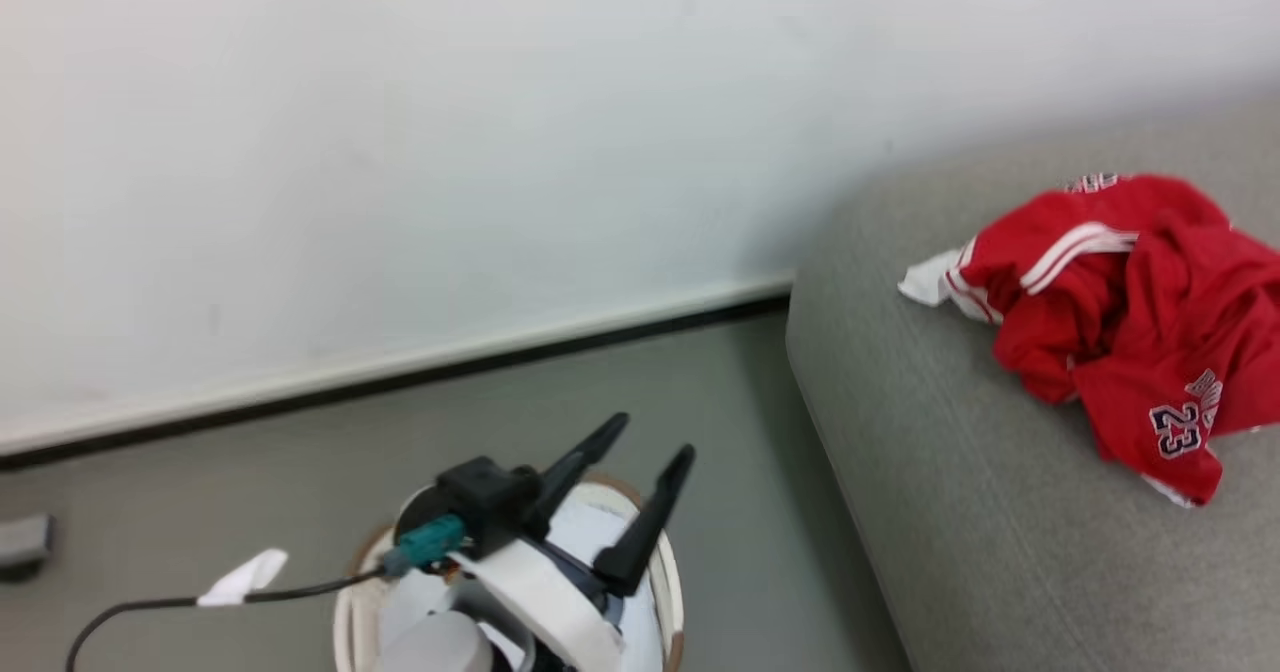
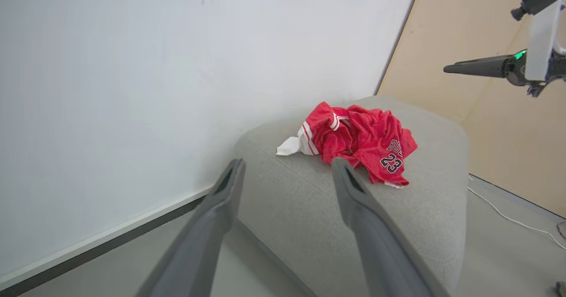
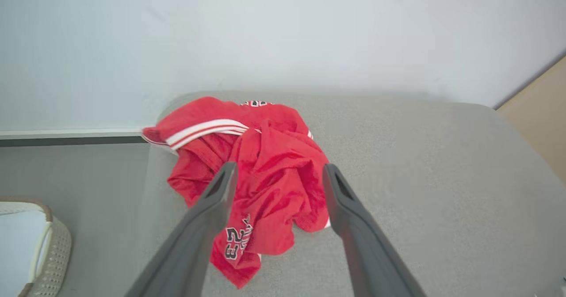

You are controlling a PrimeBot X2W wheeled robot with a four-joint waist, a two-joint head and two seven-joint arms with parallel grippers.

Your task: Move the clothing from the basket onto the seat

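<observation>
Grey seat (image 1: 950, 452) bears crumpled red clothing (image 1: 1130, 322) printed "23".

Red clothing (image 1: 1120, 312) lies crumpled on the grey seat (image 1: 950, 472) — basket (image 3: 53, 253) on floor.

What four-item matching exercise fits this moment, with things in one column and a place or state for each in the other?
Things:
1. clothing
2. basket
3. left gripper
4. seat

Places or states:
A. open, over the basket in the head view
B. grey, with rounded edges
C. crumpled in a heap on the seat
D. on the floor near the seat

Pairs: 1-C; 2-D; 3-A; 4-B
</observation>
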